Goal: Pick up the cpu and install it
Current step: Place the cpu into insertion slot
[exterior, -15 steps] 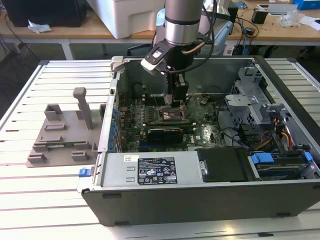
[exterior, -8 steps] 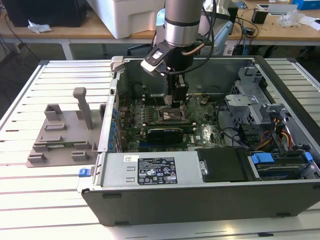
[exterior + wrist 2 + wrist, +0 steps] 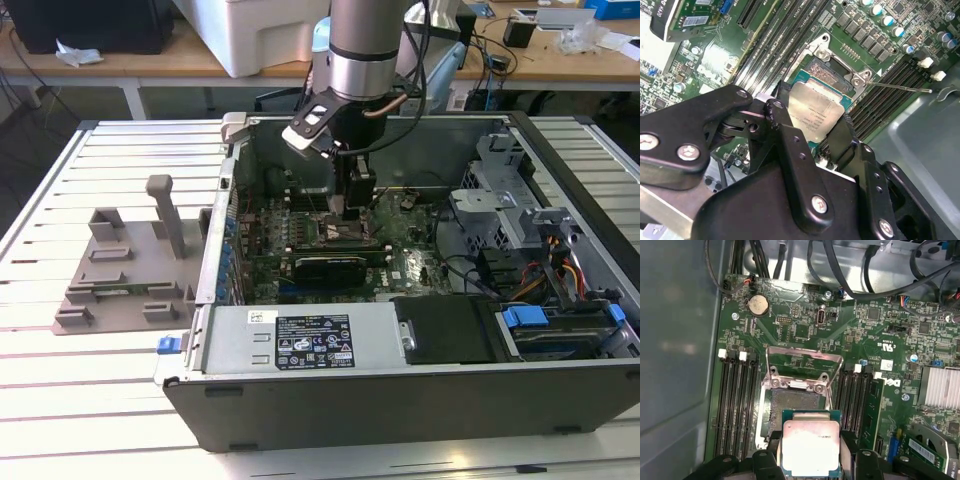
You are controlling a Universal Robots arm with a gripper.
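Gripper (image 3: 343, 212) status: found positioned inside the open computer case (image 3: 400, 400), over the middle of the motherboard (image 3: 880, 340). Found fingers (image 3: 785, 130) clenched on opposite edges of the cpu (image 3: 811, 447), silver top facing up. Observed the cpu held over one edge of the socket (image 3: 796, 402), partly overlapping it; could not tell whether touching. Noted the socket's metal retaining frame (image 3: 805, 365) standing open, with memory slots (image 3: 737, 405) flanking both sides. Recorded a grey fixture (image 3: 125, 265) on the slatted table (image 3: 60, 400) beside the case, at the exterior view's left.
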